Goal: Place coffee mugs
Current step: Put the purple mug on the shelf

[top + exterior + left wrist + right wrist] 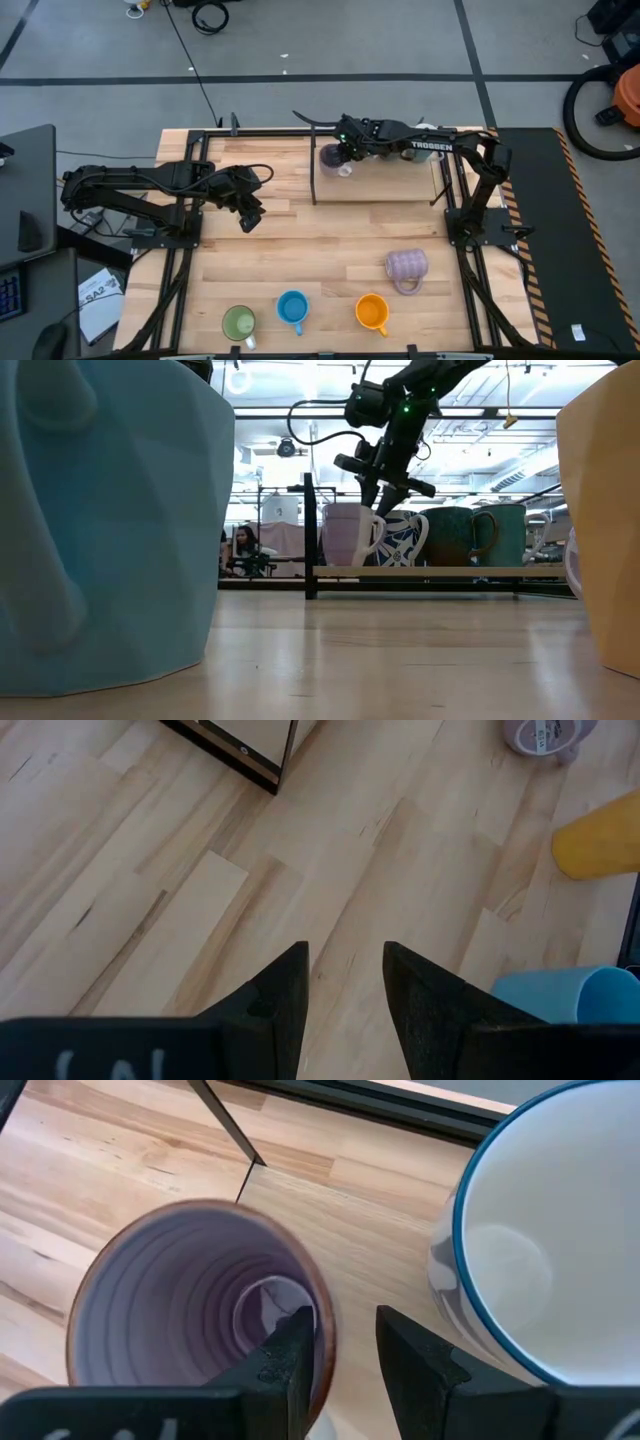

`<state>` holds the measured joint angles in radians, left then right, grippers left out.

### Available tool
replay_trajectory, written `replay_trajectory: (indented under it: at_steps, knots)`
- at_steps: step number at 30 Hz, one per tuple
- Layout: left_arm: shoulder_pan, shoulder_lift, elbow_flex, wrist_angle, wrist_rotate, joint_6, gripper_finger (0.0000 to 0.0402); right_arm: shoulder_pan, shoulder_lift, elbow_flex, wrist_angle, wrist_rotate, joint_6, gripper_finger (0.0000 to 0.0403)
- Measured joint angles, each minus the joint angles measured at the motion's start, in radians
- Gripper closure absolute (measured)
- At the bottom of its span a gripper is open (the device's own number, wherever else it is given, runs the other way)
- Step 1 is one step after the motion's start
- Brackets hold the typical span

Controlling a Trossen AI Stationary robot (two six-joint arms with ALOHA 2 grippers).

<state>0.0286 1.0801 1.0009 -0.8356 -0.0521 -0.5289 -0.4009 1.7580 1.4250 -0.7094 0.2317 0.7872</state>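
Observation:
A small lilac mug [331, 156] [345, 535] [180, 1310] stands upright on a low wooden rack [380, 188] at the table's far side, beside a white mug with blue pattern [405, 540] [540, 1230]. My right gripper [343, 155] [380, 498] [345, 1325] hangs over the lilac mug, pointing down and open, one finger inside its rim and one outside. Ribbed lavender [407, 267], orange [371, 312], blue [292, 307] and green [238, 323] mugs sit on the near table. My left gripper [250, 220] [345, 955] hovers open over bare wood at the left. My right gripper straddles the lilac mug's rim [322, 1320] on the side facing the white mug, coming from above. One finger [290, 1355] is inside the mug and the other [410, 1360] outside. I cannot tell whether either finger touches the wall. The mug stands upright on the rack.
Two dark mugs [452, 535] [505, 530] stand farther right on the rack, whose dark upright post [309, 535] rises left of the lilac mug. Bare wood [320, 250] lies between the rack and the near row of mugs. People sit in the room beyond.

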Motion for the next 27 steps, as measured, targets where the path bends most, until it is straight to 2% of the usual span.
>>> replay_trajectory:
  at_steps: [18, 27]
  knots:
    - [0.000, 0.000, 0.000, 0.000, 0.000, 0.000, 0.0264, -0.023, -0.002, 0.000, 0.089, -0.005, -0.014, 0.0286]
    - [0.000, 0.000, 0.000, 0.001, 0.000, 0.000, 0.0264, -0.019, -0.063, -0.001, 0.123, -0.018, -0.060, 0.0286]
